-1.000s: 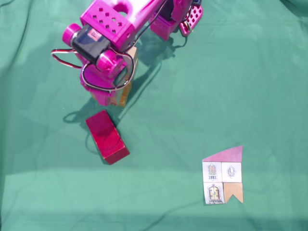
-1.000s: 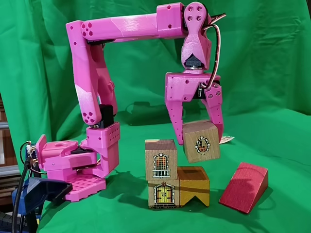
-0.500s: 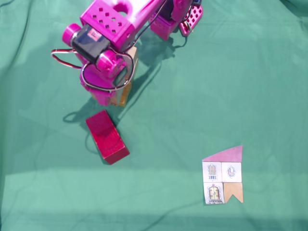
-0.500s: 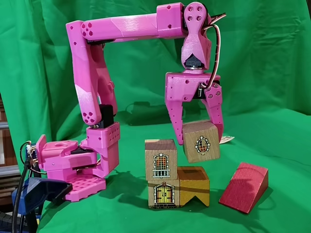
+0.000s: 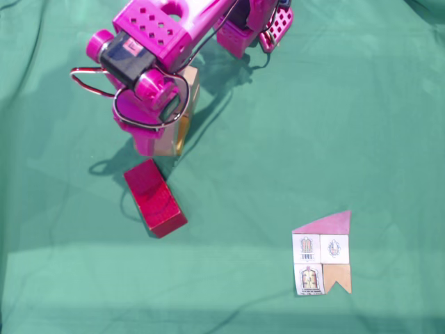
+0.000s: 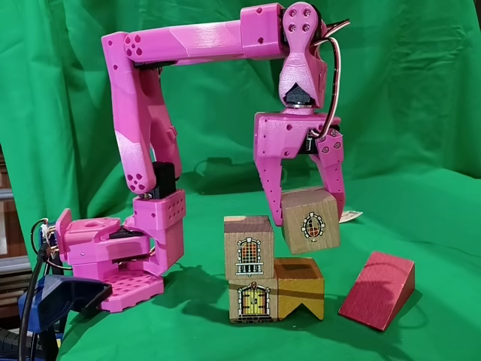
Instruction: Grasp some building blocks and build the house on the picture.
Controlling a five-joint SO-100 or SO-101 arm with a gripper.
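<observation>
Placement step: my end effector (image 6: 308,204) clamps the oval-window cube (image 6: 310,220); next, seat it squarely atop the ochre block (image 6: 299,287).

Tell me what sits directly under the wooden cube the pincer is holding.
Under the held pale wooden cube with the oval window sits the ochre notched wooden block, with a slim gap between them. The pink pincer grips the cube tilted. The cube's underside is hidden.

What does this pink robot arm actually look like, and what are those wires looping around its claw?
The arm is bright pink plastic, in blocky segments dotted with small round holes, with black motor blocks at the joints. The two-finger gripper has tapering pink fingers. Thin dark and reddish cables loop beside the wrist. No markings are legible.
</observation>
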